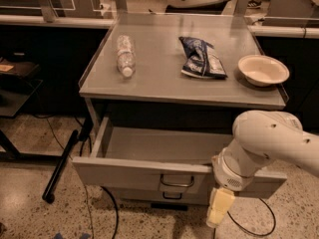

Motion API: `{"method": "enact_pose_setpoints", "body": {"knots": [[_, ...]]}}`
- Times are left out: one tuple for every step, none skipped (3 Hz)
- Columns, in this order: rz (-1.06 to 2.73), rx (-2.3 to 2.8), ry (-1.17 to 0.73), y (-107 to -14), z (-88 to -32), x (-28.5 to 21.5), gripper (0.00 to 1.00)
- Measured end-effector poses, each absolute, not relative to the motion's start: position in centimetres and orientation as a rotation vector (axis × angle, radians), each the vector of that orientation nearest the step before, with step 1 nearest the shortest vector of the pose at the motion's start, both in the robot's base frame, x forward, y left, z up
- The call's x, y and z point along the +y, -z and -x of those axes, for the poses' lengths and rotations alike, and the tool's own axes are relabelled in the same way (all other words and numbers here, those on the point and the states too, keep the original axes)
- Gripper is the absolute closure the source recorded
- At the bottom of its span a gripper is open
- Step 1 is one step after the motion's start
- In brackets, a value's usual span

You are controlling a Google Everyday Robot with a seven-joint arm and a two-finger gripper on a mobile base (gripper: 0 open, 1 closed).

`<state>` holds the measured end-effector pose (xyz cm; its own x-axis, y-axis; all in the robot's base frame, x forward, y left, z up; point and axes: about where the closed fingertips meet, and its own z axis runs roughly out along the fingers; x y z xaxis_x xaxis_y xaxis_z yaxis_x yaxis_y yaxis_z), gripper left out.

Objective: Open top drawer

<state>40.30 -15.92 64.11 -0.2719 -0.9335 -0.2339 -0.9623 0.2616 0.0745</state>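
Observation:
The top drawer (124, 174) of the grey metal cabinet stands pulled out toward me, and its shallow grey tray (159, 144) looks bare inside. Its small dark pull handle (175, 182) sits in the middle of the front panel. My gripper (218, 209), a pale yellow tip under the white arm (269, 146), hangs in front of the right part of the drawer front, to the right of the handle and slightly lower. It is off the handle. A shorter drawer front (169, 196) shows just below.
On the cabinet top (159, 78) lie a plastic bottle (124, 55), a dark blue snack bag (200, 58) and a white bowl (263, 69). A black rod (60, 166) leans at the left on the speckled floor. Cables run under the cabinet. Dark benches stand on both sides.

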Motion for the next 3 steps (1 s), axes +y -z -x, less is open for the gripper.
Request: {"method": "enact_pose_setpoints", "body": {"knots": [[1.801,2.378,-0.304,-64.6,-40.3,-15.9,0.00],[1.766,2.405,-0.346,-65.3,-37.6,-17.6,0.00],[1.741,2.420,-0.369,-65.8,-36.1,-18.6,0.00]]}}
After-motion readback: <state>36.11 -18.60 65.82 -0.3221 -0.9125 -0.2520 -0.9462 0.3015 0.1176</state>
